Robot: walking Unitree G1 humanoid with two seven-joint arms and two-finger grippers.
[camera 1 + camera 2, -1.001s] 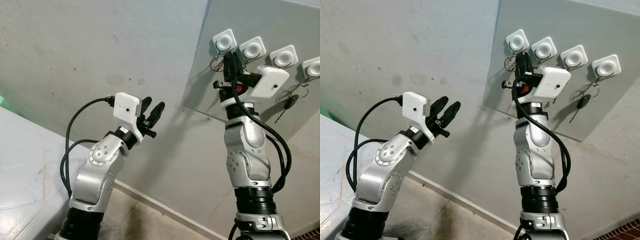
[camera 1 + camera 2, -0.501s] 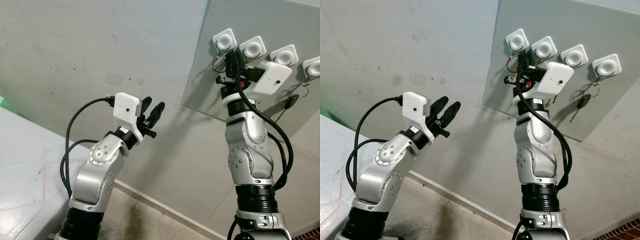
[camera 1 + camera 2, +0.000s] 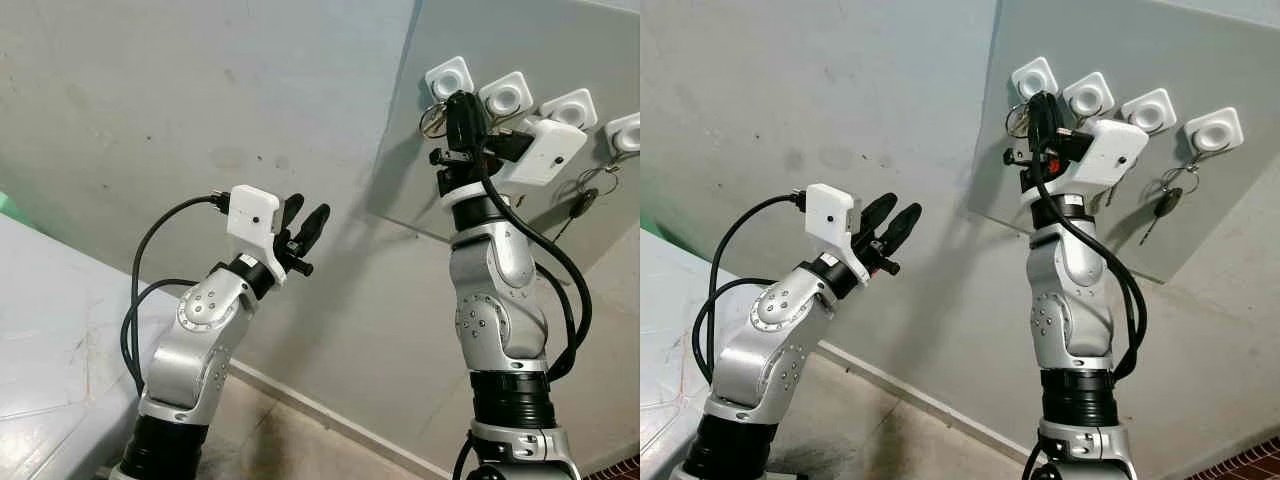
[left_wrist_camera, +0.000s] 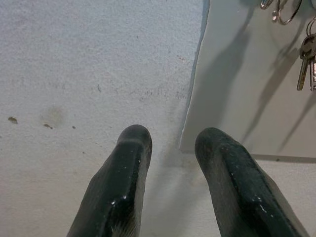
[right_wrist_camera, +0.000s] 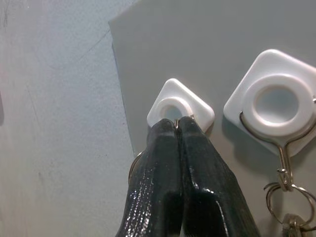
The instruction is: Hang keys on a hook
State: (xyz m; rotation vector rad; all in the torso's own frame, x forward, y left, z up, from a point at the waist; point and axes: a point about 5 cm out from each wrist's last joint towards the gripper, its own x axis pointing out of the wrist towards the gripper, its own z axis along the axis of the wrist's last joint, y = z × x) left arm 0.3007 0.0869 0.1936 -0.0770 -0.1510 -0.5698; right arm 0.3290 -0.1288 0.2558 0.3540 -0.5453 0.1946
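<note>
The left gripper point(image 4: 170, 148), fingers parted, faces the wall point(image 4: 89, 64) beside a panel point(image 4: 237, 98) with hanging keys point(image 4: 305, 59).

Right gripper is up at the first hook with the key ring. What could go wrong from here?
1. The right gripper is pinched shut on the key ring right at the first hook. I can't tell whether the ring is over the hook; opening now may drop it.
2. The second hook with its own keys sits close beside; a sideways slip could knock them.
The left gripper is open, away from the board.
</note>
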